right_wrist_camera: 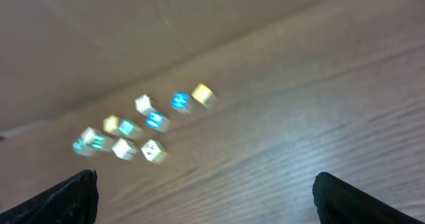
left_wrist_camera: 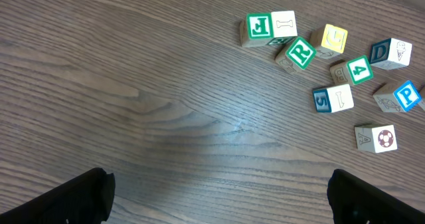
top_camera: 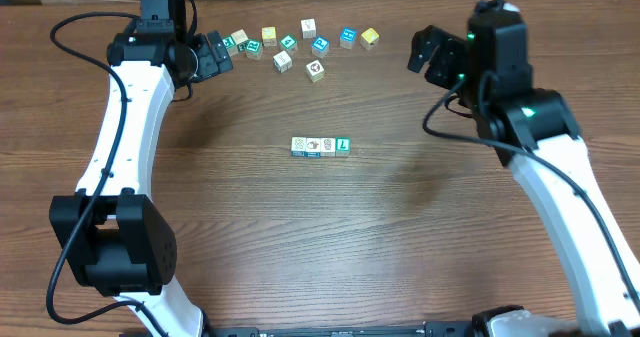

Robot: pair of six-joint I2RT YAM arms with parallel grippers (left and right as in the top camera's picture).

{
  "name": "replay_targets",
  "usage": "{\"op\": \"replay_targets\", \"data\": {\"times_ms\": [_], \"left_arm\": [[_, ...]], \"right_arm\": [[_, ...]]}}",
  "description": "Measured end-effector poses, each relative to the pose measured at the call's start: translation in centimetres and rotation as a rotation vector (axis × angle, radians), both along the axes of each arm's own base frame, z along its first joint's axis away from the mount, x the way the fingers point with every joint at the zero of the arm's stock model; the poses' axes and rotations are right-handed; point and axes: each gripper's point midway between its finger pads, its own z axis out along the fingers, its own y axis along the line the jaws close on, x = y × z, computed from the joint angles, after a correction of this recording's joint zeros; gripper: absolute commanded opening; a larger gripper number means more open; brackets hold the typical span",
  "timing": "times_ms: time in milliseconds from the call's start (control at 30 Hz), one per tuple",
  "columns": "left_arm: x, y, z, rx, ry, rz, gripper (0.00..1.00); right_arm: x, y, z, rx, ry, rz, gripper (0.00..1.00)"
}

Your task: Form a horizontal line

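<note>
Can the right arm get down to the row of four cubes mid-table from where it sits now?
Probably yes. The right tool is open and empty, only bare table lies between it and the row of four cubes, and the loose cubes sit farther back.

Overhead view is evenly lit and pretty sharp. Soft light from above, only faint fuzzy shadows on the table (top_camera: 400,237) beside the arms, and the row of four cubes (top_camera: 321,146) reads crisp. Left wrist view is sharp too, with a pale sheen washing out the wood grain mid-frame. Right wrist view is the bad one: everything's smeared, the scattered cubes (right_wrist_camera: 154,151) glow blown-out and unreadable, and the fingers (right_wrist_camera: 66,197) are just dark blobs in the bottom corners.
</note>
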Motion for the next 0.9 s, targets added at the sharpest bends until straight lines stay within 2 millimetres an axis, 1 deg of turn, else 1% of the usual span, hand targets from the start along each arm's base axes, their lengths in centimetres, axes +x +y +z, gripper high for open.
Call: {"op": "replay_targets", "data": {"times_ms": [133,200,267,400,533,900], "left_arm": [[0.0,0.0,0.0,0.0,0.0,0.0,1.0],[0.0,0.0,0.0,0.0,0.0,0.0,1.0],[0.0,0.0,0.0,0.0,0.0,0.0,1.0],[0.0,0.0,0.0,0.0,0.0,0.0,1.0],[0.0,0.0,0.0,0.0,0.0,0.0,1.0],[0.0,0.0,0.0,0.0,0.0,0.0,1.0]], "right_arm": [[-1.6,-0.4,3.5,0.021,-0.084,0.0,1.0],[-2.3,-0.6,4.8,0.029,-0.117,0.0,1.0],[-3.1,-0.7,6.1,0.038,-0.15,0.0,1.0],[-4.1,-1.0,7.8,0.048,-0.195,0.0,1.0],[-4.7,-1.1,8.6,0.054,-0.217,0.0,1.0],[-4.8,-1.2,8.7,0.051,-0.217,-0.003,1.0]]}}
